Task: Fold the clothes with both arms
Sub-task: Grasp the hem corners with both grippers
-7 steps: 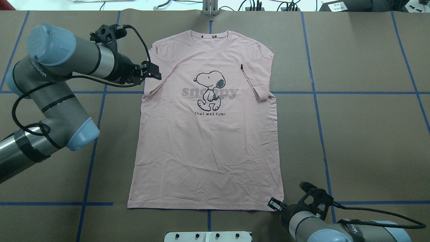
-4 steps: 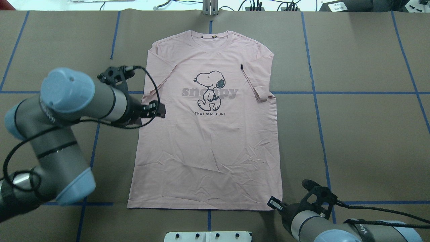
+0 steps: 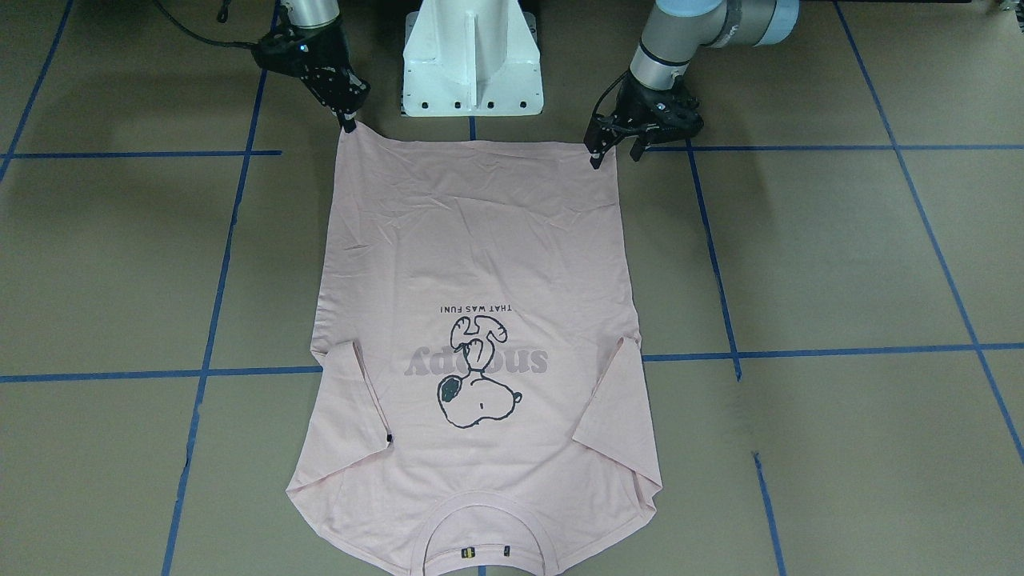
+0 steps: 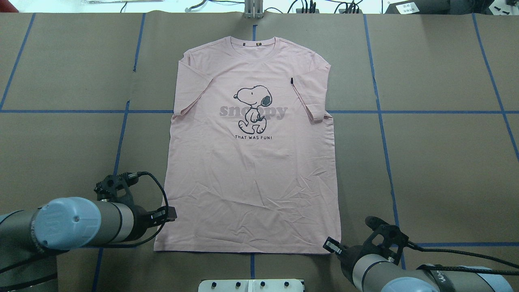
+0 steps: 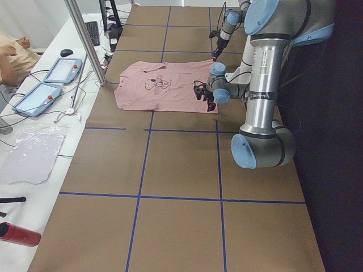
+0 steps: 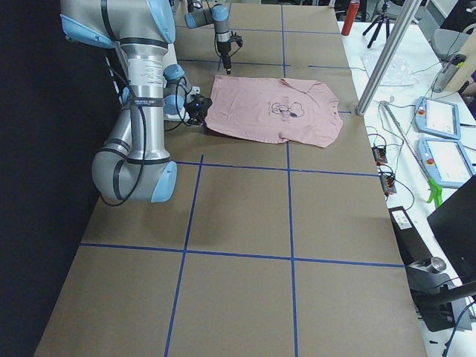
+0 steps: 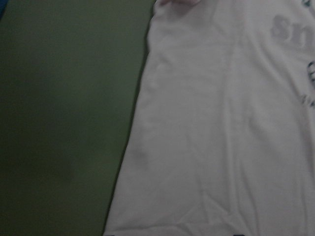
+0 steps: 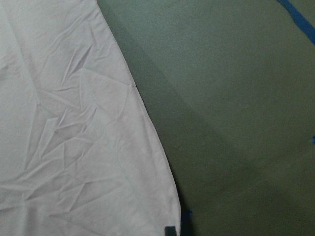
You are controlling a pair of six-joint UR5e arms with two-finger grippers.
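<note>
Pink Snoopy T-shirt [image 3: 472, 240] flat on counter [image 3: 840, 256]; left end effector [image 3: 614, 154] spread, empty, at hem corner; right end effector [image 3: 349, 122] at other corner, grip unclear

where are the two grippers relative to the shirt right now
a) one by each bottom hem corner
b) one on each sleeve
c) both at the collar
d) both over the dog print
a: the left gripper and the right gripper each sit by a bottom hem corner of the T-shirt.
</note>
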